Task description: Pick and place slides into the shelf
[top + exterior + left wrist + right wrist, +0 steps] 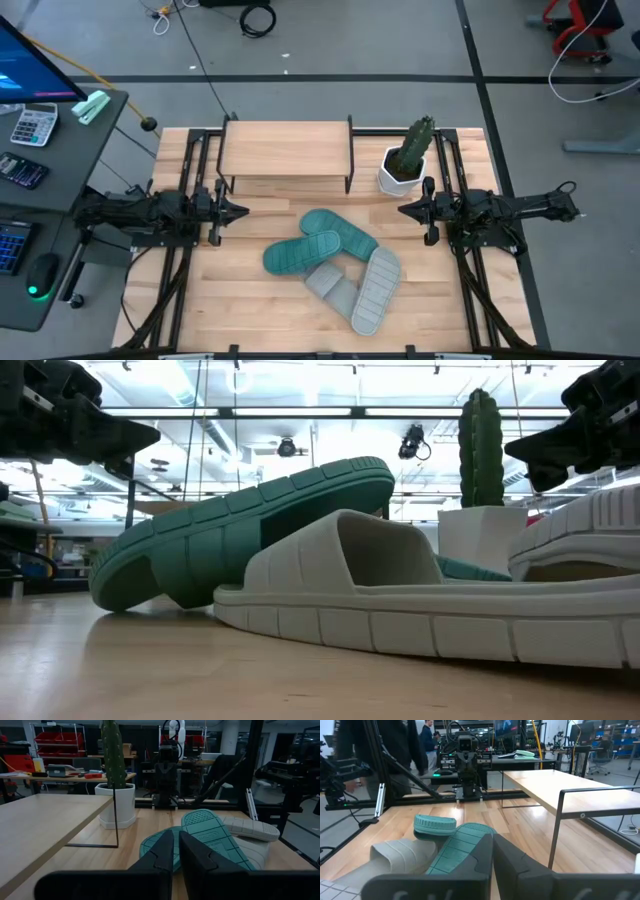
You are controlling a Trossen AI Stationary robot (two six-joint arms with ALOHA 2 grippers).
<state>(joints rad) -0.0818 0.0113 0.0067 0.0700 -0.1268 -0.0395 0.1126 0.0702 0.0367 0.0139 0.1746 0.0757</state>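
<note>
High view: four slides point(335, 265), two teal and two grey, are seen heaped at the table's centre, at 6 o'clock from the empty shelf point(285, 148). The left gripper point(240, 210) at 9 o'clock and right gripper point(405, 210) at 3 o'clock are pressed together, nothing held.

No text, label, brand, number or sign can be read in any of the four views. The calculator point(33, 126) beside the counter point(250, 310) has keys too small to make out, and the lit screen point(30, 65) at the picture's edge shows only bands of colour.
</note>
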